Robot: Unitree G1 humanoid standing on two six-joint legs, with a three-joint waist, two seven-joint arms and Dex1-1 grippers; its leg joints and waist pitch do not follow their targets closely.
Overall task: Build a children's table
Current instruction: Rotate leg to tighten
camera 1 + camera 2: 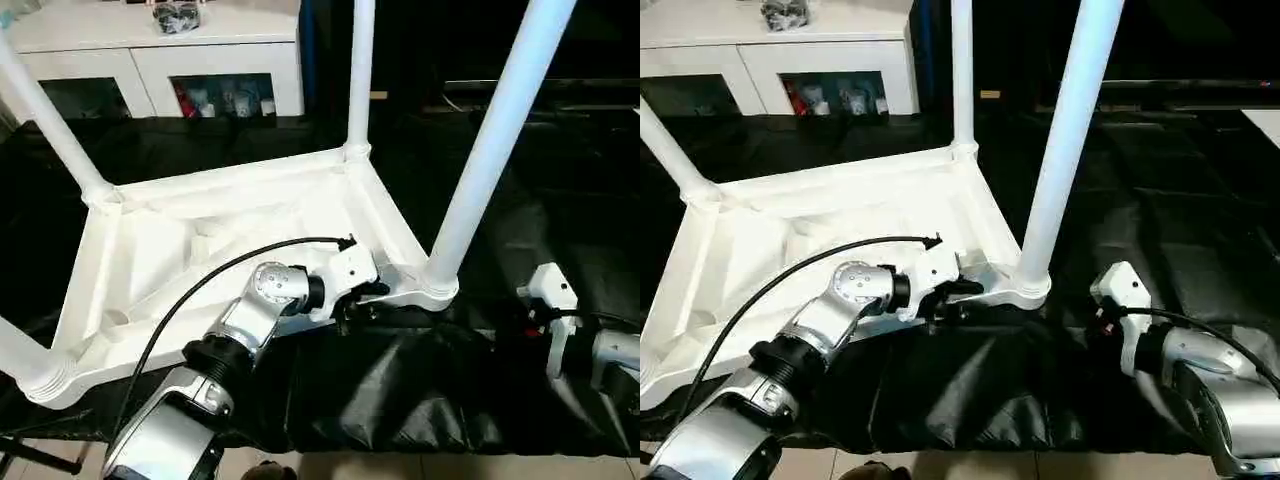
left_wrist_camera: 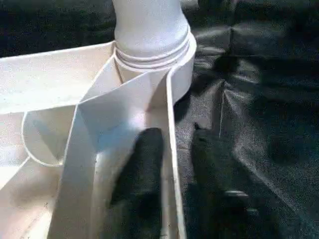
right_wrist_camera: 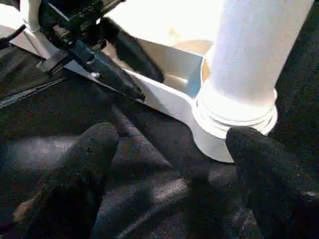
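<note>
Left wrist view: left gripper [image 2: 169, 164] straddles children's table [image 2: 50, 89] rim.

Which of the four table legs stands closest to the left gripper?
The leg in the near right corner socket: the left gripper clamps the rim just beside it. The other three legs stand at farther corners.

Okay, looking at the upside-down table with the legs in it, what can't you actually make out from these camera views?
- Tops of the children's table legs: cut off by the upper edges of the eye views.
- Near-left corner socket: partly cut by the right eye view's left edge.
- Items in the cabinet openings: too small and dim.
- Dark object on the cabinet top: cut off by the edge.
- How tightly the left gripper clamps the rim; the right gripper is open beside the near-right leg.
</note>
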